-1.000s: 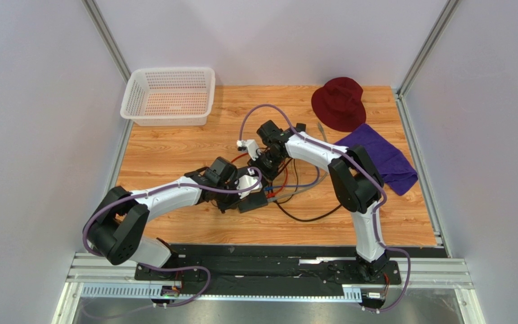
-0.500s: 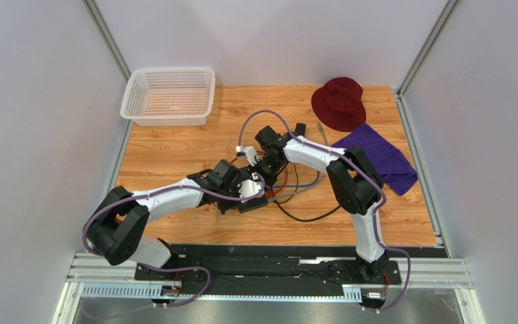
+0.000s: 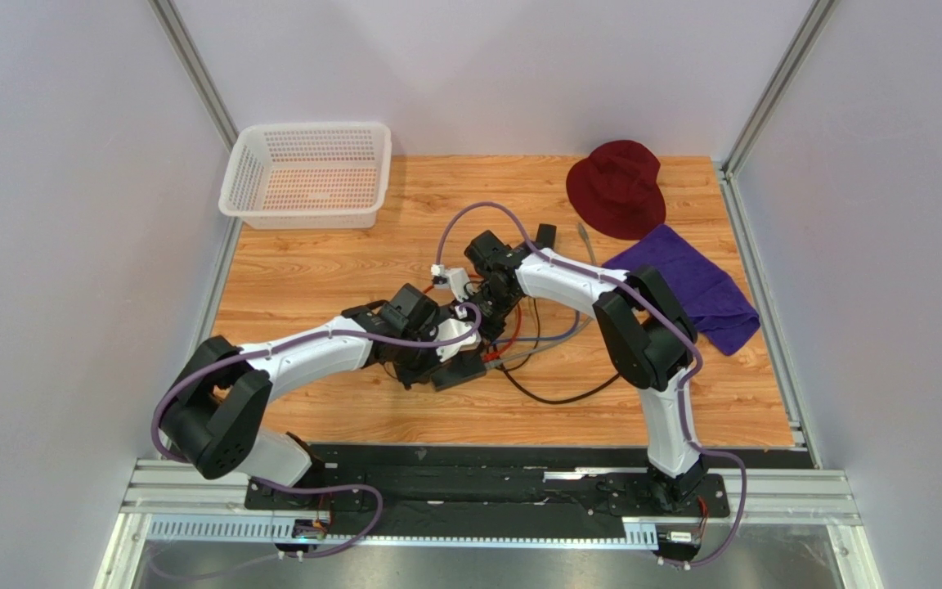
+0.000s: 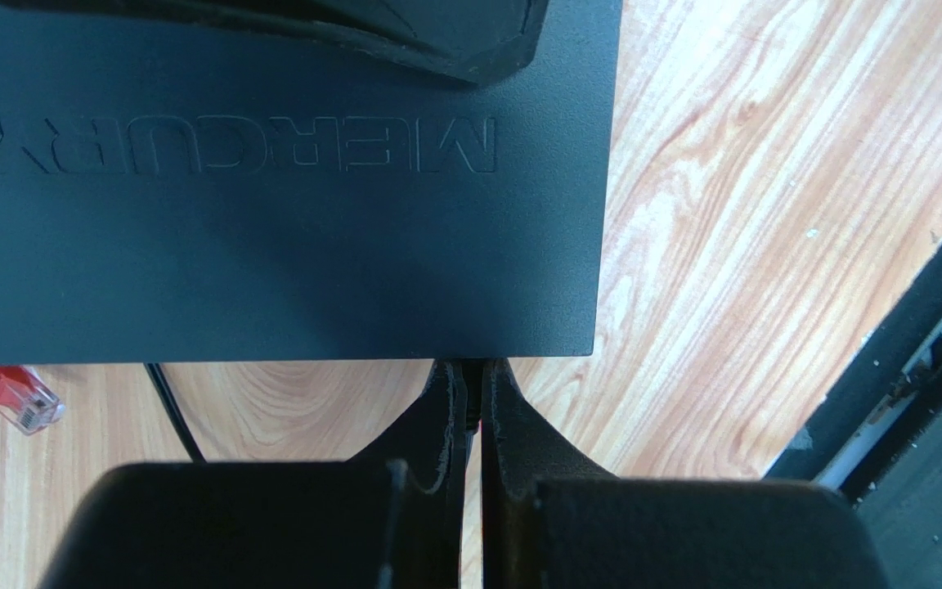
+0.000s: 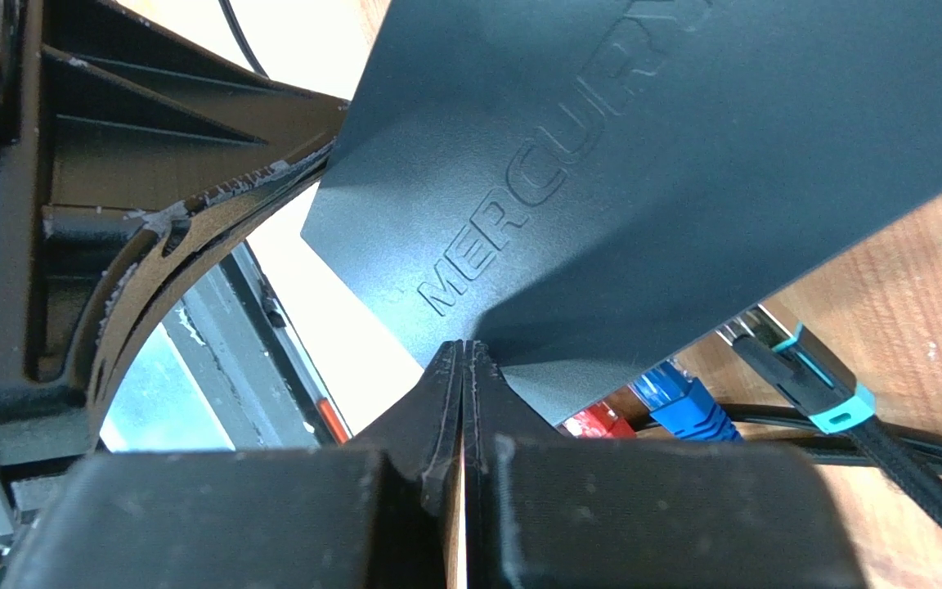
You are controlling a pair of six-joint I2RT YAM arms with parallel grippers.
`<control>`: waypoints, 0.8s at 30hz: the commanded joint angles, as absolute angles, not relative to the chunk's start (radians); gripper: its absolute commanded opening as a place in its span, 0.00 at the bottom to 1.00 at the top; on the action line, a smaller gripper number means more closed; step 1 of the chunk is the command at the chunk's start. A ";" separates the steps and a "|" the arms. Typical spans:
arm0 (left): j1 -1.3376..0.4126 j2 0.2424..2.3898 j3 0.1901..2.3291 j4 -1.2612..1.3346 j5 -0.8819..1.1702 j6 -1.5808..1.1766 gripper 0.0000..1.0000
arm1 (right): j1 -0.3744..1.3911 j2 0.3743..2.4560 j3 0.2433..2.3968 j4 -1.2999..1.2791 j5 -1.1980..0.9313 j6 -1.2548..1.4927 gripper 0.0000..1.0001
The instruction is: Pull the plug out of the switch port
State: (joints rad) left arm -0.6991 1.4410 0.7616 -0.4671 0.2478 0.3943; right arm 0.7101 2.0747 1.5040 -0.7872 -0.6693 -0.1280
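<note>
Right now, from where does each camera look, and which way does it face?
Top external: above and behind the robot, looking down on the table; left arm and right arm show.
Left wrist: on the left arm, facing the switch top; shut left gripper shows.
Right wrist: on the right arm, facing the switch's edge; shut right gripper shows.
Both wrist views share the switch's MERCURY lettering.

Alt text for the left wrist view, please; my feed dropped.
A dark grey box embossed MERCURY fills the upper frame, with the shut left gripper at its near edge. A red plug lies loose on the wooden table at left.
</note>
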 commanded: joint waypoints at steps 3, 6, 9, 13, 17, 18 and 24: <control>-0.706 1.445 0.815 -0.551 0.284 0.478 0.02 | 0.715 2.115 1.456 -0.764 -0.546 -0.132 0.00; -0.706 1.433 0.776 -0.543 0.241 0.558 0.03 | 0.715 2.121 1.445 -0.758 -0.542 -0.126 0.00; -0.707 1.430 0.729 -0.505 0.222 0.589 0.03 | 0.715 2.135 1.450 -0.756 -0.532 -0.126 0.00; -0.707 1.421 0.686 -0.436 0.149 0.611 0.00 | 0.712 2.157 1.457 -0.756 -0.508 -0.109 0.00; -0.707 1.410 0.735 -0.483 0.169 0.560 0.00 | 0.712 2.161 1.448 -0.758 -0.511 -0.092 0.00; -0.707 1.439 0.758 -0.561 0.187 0.490 0.00 | 0.712 2.161 1.442 -0.756 -0.514 -0.095 0.00; -0.710 1.464 0.830 -0.681 0.242 0.420 0.00 | 0.712 2.177 1.448 -0.762 -0.480 -0.084 0.00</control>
State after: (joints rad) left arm -0.7116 1.4780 0.7921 -0.5381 0.2123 0.4824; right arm 0.7101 2.0850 1.4876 -0.7601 -0.6865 -0.0505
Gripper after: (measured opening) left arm 0.019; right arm 0.005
